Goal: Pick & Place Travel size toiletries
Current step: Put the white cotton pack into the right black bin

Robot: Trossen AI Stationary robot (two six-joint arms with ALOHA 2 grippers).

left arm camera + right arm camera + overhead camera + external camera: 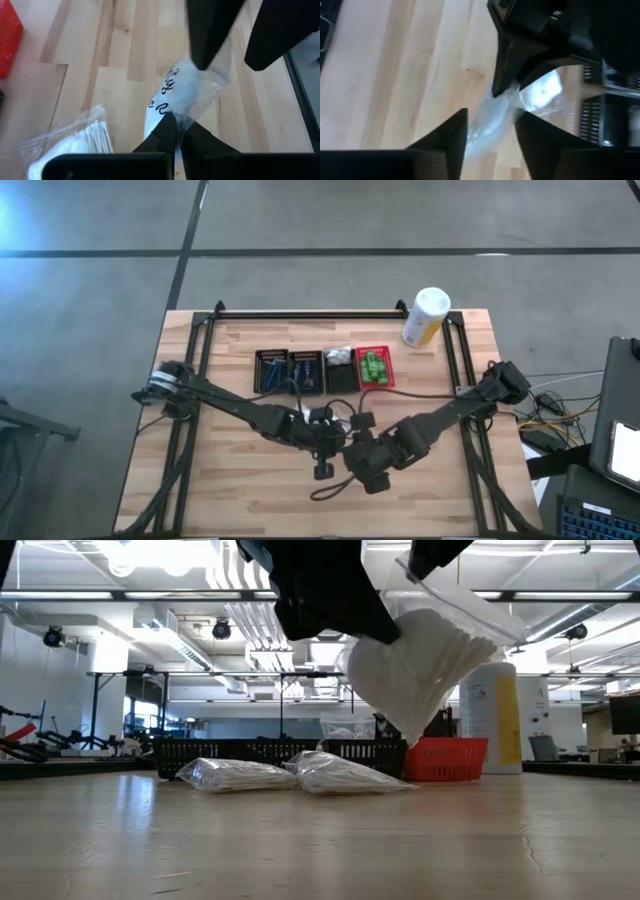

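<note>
High: both arms meet over the table centre front, bundle hidden under them.

Low: white puffy bundle in clear wrap hangs in the air, above the table; two more wrapped packs lie by the baskets.

Left wrist: left end effector pressed together, pinching the printed clear wrap.

Right wrist: right end effector fingers spread, wrap between them, not gripped.

We see a pale striped wooden desk carrying black mesh baskets, a red mesh basket holding bright green blocks, and a white-and-yellow cylindrical canister. A clear plastic bag shows black cursive lettering; the fingers are black.
</note>
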